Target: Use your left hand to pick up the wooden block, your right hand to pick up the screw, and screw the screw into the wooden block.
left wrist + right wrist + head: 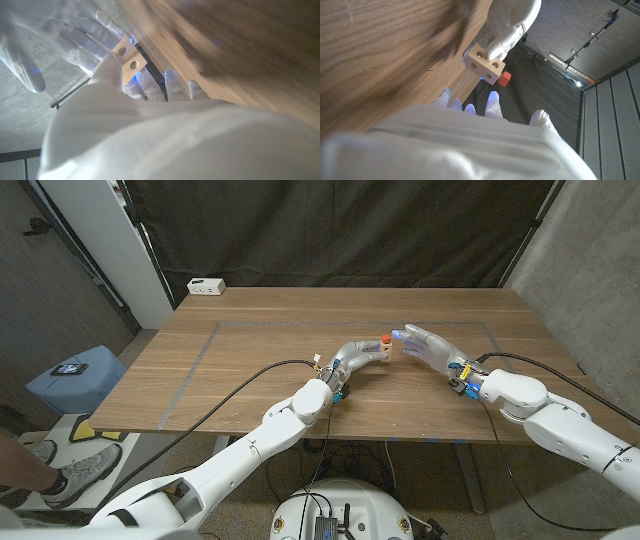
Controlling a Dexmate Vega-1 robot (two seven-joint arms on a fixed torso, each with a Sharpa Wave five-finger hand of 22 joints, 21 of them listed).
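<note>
Left hand: we hold the wooden block (485,64) in our left hand (357,361), raised above the bench (250,350) near its middle, so that its holed face is turned toward the right hand.
Block: pale wood with two round holes on one face (both show in the right wrist view), which is where we judge the screw has to go.
Screw: a red-headed piece (386,340) sits at the block's upper end in the head view; a red piece also shows just beside the block in the right wrist view. We take it for the screw, apparently already at the block.
Right hand: our right hand (428,345) stands just beside the block with fingers spread, gripping nothing we can make out.
Bench: brown wood grain with a faint rectangular outline marked on it; a white power strip (206,285) lies at the far left corner.
Room: dark curtain behind, grey walls, a blue stool (75,375) at the left, and a person's shoe (85,471) on the floor.
</note>
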